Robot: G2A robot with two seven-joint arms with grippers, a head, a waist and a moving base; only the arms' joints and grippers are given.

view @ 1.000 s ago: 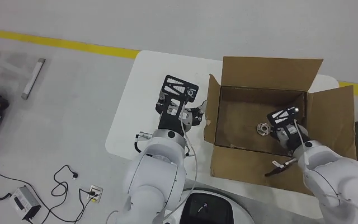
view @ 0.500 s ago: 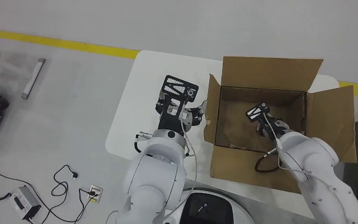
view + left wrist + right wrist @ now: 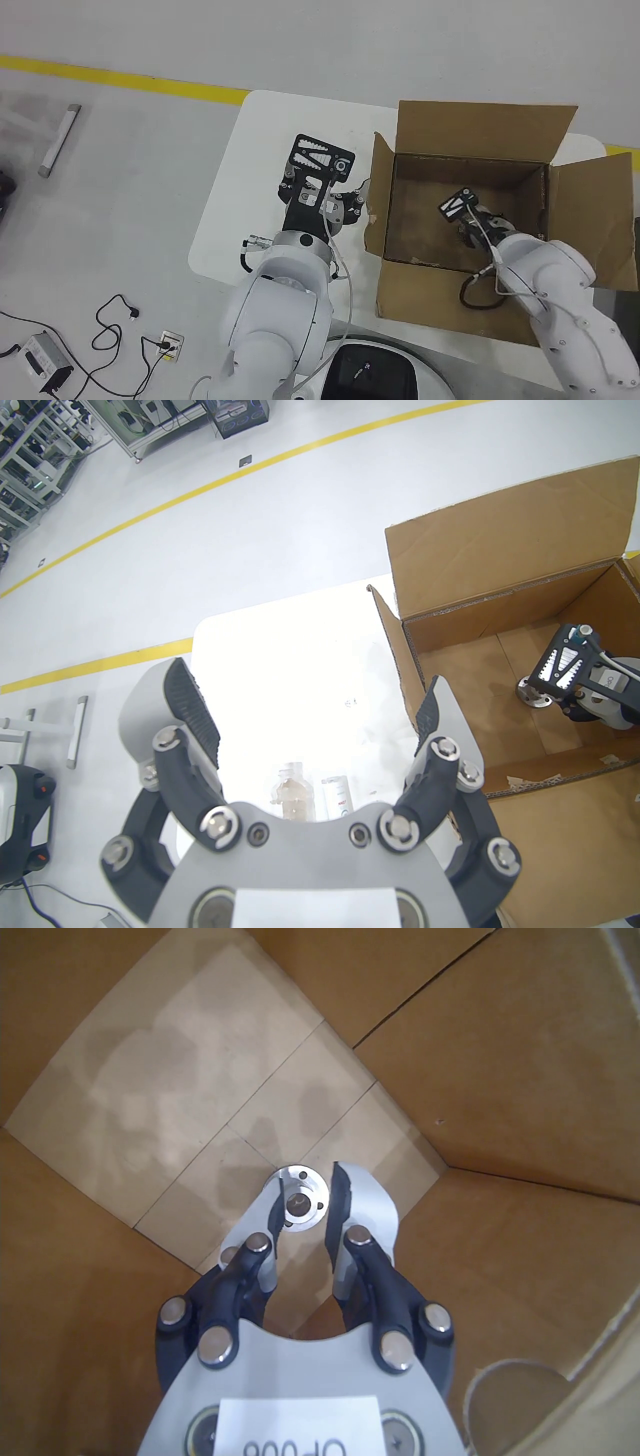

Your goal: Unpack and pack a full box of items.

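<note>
Inside the box (image 3: 485, 128), you've got bare cardboard floor on every side of the flange (image 3: 299, 1208). It sits flat near the middle, well apart from all four walls, and nothing else is in there. All the flaps are folded out, so the top is wide open.

The right gripper (image 3: 308, 1183) is down in the box, partly open, with a finger on either side of the flange. You can't tell if the pads actually touch it.

A second ago that gripper was at the box's right side with the flange clear beside it — it has since moved in over the part, and is still moving. The left gripper (image 3: 305, 682) hasn't moved: it is wide open, holding nothing, above the table (image 3: 250, 190) and just left of the box.

On the table under it are a bottle (image 3: 295, 792) and a tube (image 3: 337, 795).
</note>
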